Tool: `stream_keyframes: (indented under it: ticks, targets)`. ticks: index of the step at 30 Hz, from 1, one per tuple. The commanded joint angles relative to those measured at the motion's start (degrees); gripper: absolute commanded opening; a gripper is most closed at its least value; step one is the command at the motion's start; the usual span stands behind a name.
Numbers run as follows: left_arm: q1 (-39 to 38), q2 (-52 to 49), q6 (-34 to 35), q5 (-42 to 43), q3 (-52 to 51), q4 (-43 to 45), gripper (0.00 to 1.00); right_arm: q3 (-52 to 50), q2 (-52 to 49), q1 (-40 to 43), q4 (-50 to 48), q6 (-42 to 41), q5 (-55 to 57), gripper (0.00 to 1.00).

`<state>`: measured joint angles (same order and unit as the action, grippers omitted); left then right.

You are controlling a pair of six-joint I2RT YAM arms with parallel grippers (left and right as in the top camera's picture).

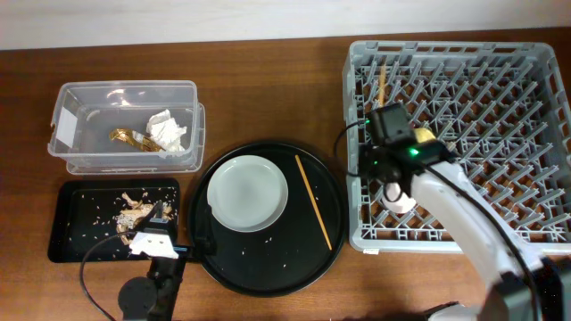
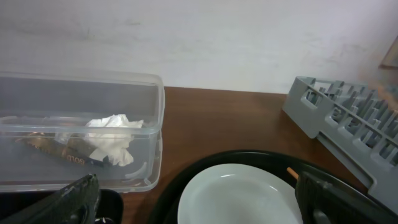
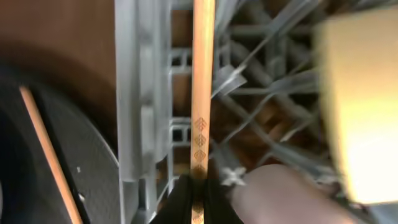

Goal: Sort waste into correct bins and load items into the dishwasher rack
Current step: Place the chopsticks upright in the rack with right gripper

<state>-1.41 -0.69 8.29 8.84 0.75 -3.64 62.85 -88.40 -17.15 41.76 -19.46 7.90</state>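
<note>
My right pincer (image 3: 198, 198) clamps one chopstick (image 3: 203, 93), which runs ahead of it just inside the dishwasher rack (image 3: 140, 124) wall — released askew, it could slip through the grid or snag a peg.

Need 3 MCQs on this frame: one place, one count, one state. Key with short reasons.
1. Where is the white tissue?
A. on the plate
B. in the clear tub
C. in the rack

2. Chopsticks lying on the round black tray?
A. one
B. two
C. none

3. The right claw is:
A. open, empty
B. shut on a cup
C. shut on a chopstick

Key:
1 B, it sits inside the tub by the wrapper.
2 A, a lone chopstick lies right of the plate.
3 C, the right wrist view shows it gripping the stick over the rack.
</note>
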Motion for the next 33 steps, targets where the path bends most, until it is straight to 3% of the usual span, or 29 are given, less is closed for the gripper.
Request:
stream_keyframes:
  ticks: [1,2,3,4,7,14,20,23,27,33]
  targets:
    - [0.5,0.3,-0.9,0.8,-0.2,-0.1,0.99,0.6,-1.9,-1.8,-0.2,3.4,-2.8,0.2]
    - [0.5,0.3,-0.9,0.8,-0.2,-0.1,0.99,0.7,-1.7,-2.4,-0.2,3.4,-2.5,0.41]
    - [0.5,0.3,-0.9,0.8,-0.2,-0.1,0.99,0.9,-1.5,-2.6,0.1,3.3,-2.6,0.48]
    - [0.5,0.3,-0.9,0.8,-0.2,-0.1,0.99,1.7,-0.8,-3.0,1.5,2.4,-3.1,0.53]
    - [0.5,0.3,-0.9,0.8,-0.2,-0.1,0.99,3.4,1.8,-6.9,4.0,2.4,-7.1,0.53]
    - [0.5,0.3,-0.9,0.8,-0.2,-0.1,0.99,0.7,-2.4,-22.4,3.8,-0.8,-6.7,0.47]
    - [0.5,0.3,-0.9,0.8,-0.2,-0.1,0.99,-0.2,-16.3,-23.3,0.4,-2.4,-4.9,0.43]
    - [0.5,0.3,-0.9,0.8,-0.2,-0.1,0.99,-0.2,-20.7,-23.3,0.5,-2.5,-4.7,0.25]
    - [0.5,0.3,-0.9,0.8,-0.2,-0.1,0.99,-0.1,-18.9,-22.9,1.5,-2.5,-4.7,0.04]
    - [0.5,0.3,-0.9,0.8,-0.2,-0.1,0.99,2.9,-3.7,-17.6,6.9,-1.7,-1.0,0.04]
